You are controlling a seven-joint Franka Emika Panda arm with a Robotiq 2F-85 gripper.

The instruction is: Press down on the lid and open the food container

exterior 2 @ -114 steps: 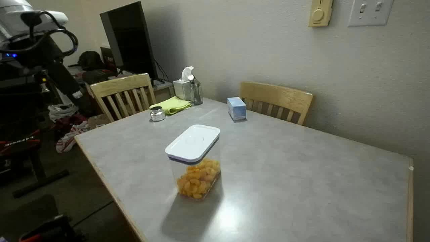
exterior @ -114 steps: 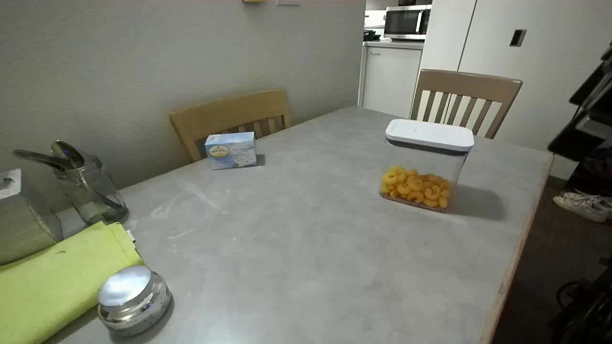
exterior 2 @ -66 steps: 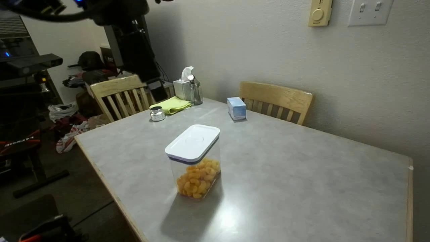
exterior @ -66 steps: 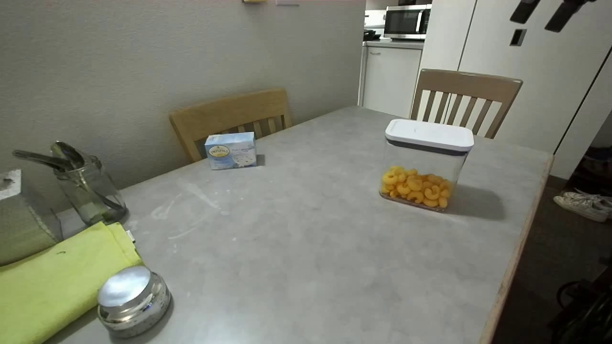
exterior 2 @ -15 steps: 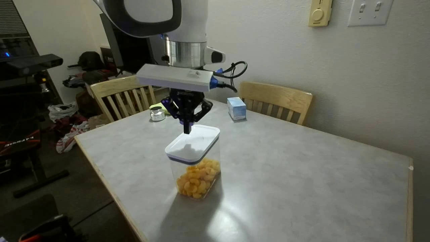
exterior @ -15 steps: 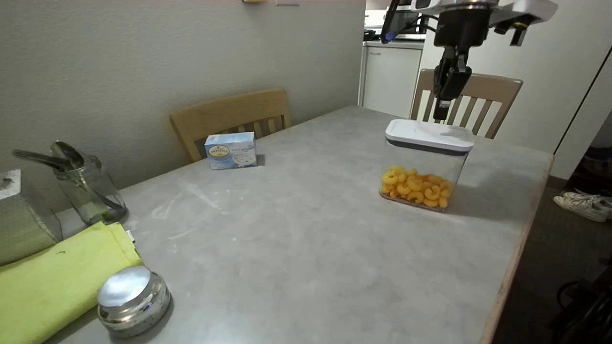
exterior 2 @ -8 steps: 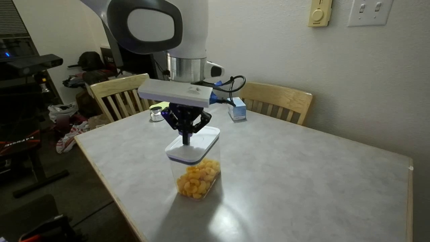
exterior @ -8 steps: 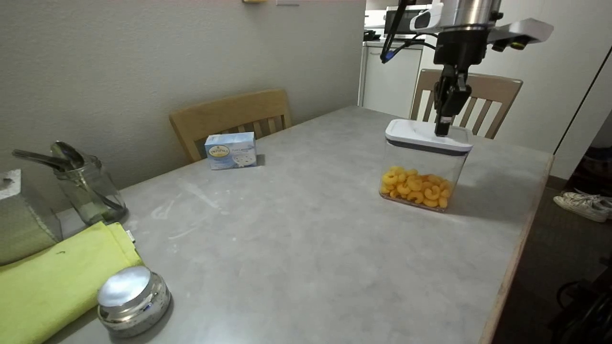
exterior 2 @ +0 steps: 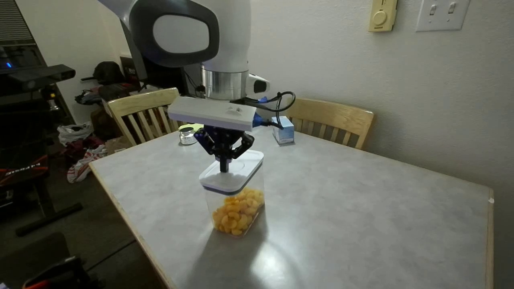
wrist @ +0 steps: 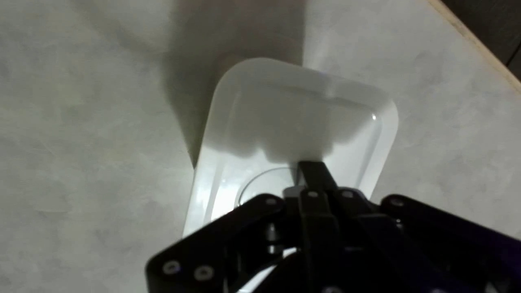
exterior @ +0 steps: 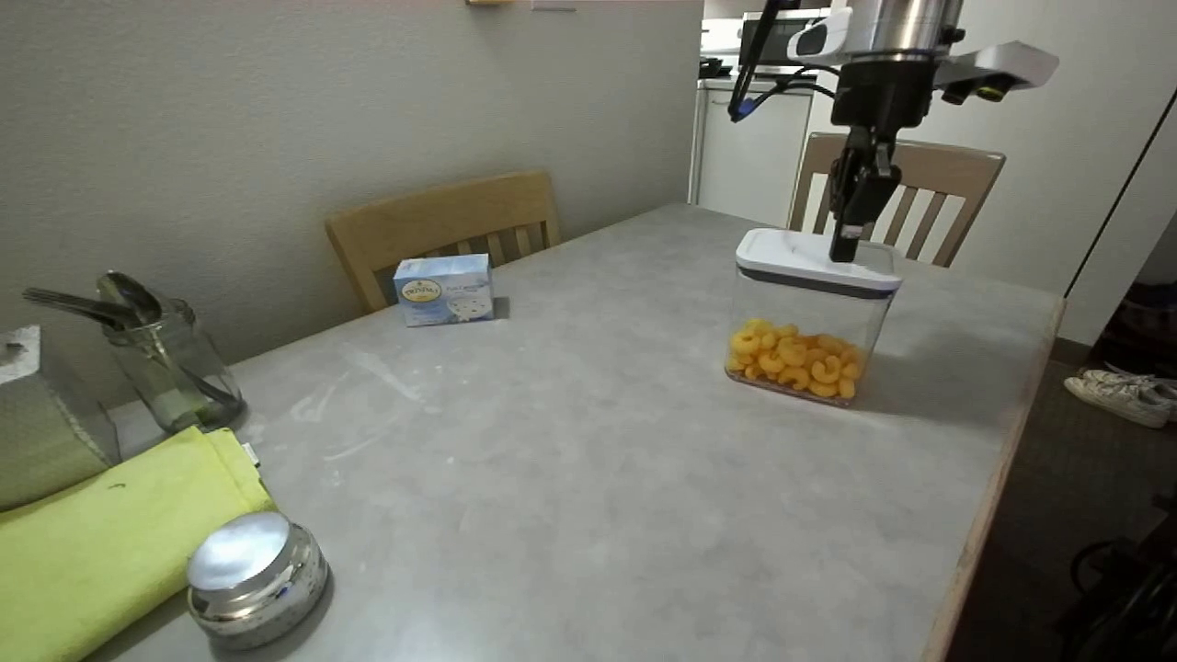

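Food container (exterior: 800,313): one, clear plastic, rectangular; standing upright on the grey desk (exterior: 552,478), curved orange-yellow snack pieces (exterior 2: 235,212) filling its lower part.

Lid (exterior: 793,250): one, white, rounded rectangle; sitting on the container, not yet off.

Gripper (exterior 2: 224,170): one, black; holding nothing, its fingers (wrist: 315,175) closed together and narrow, pointing down at the lid. Whether the tip is touching or standing just above cannot be told.

Push button (wrist: 266,183): one, round, central in the lid; the fingers are partly hiding it and seem to be meeting its rim, not its middle.

Hazards, as judged:

1. Off-centre press. A one-sided load may be tilting the button without releasing it, leaving the seal tight, or sending the tip slipping onto plain lid.

2. Shifting. Nothing is visibly bracing the container; a sideways push could be skidding it across the smooth-looking desk toward the edge (wrist: 474,39), or toppling it.

3. Excess force. Pressing past the button's travel could be straining lid or fingers.

4. Lifting. Pulling on a half-released seal could be raising the whole container and spilling the contents.
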